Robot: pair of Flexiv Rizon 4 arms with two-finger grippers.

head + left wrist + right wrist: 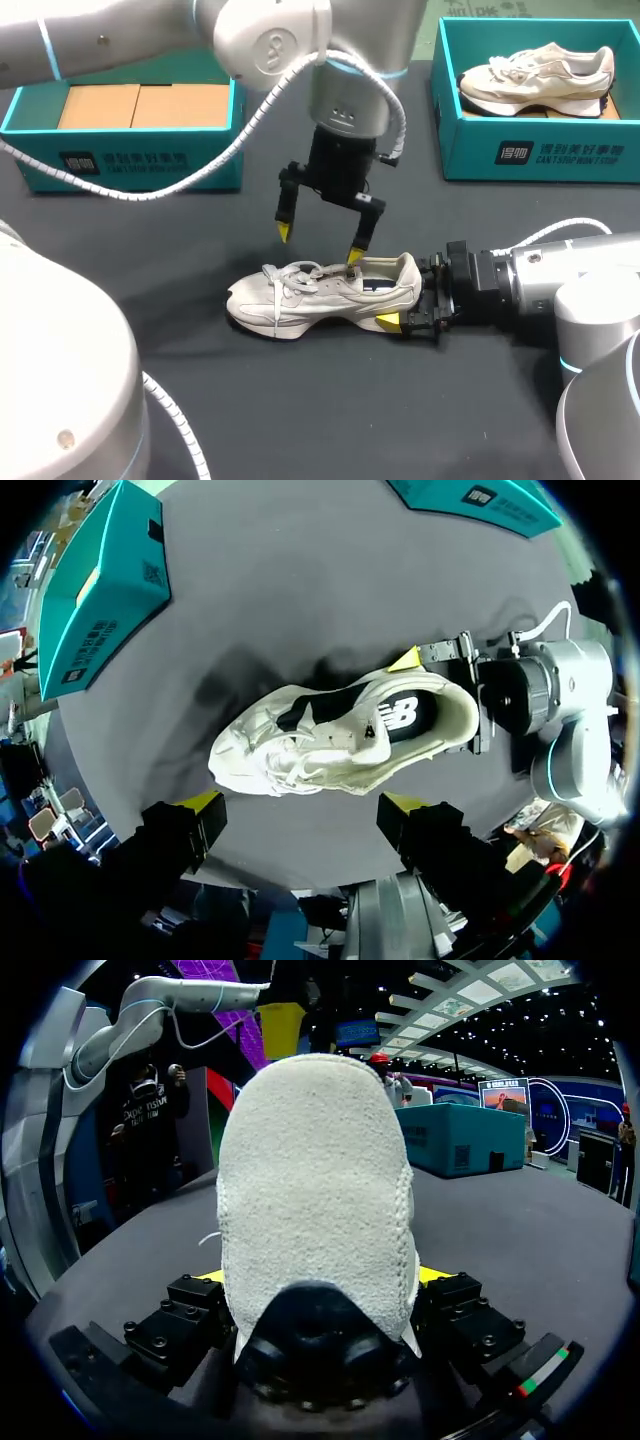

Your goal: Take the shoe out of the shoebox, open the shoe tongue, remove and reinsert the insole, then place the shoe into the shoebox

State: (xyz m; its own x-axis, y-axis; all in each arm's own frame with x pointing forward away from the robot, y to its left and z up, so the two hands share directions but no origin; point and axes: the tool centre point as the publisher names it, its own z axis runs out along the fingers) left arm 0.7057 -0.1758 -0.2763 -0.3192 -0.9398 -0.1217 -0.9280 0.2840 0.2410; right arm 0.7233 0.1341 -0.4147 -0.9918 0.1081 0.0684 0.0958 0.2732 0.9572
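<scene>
Cream fuzzy-heeled shoe [320, 290] clamped in right gripper [412, 295].

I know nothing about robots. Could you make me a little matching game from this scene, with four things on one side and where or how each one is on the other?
Things:
1. loose shoe
2. left gripper
3. right gripper
4. right shoebox

States:
A. holds a second shoe
B. open, hanging just above the loose shoe
C. standing on its sole on the black table
D. shut on the loose shoe's heel

Pairs: 1-C, 2-B, 3-D, 4-A
</scene>
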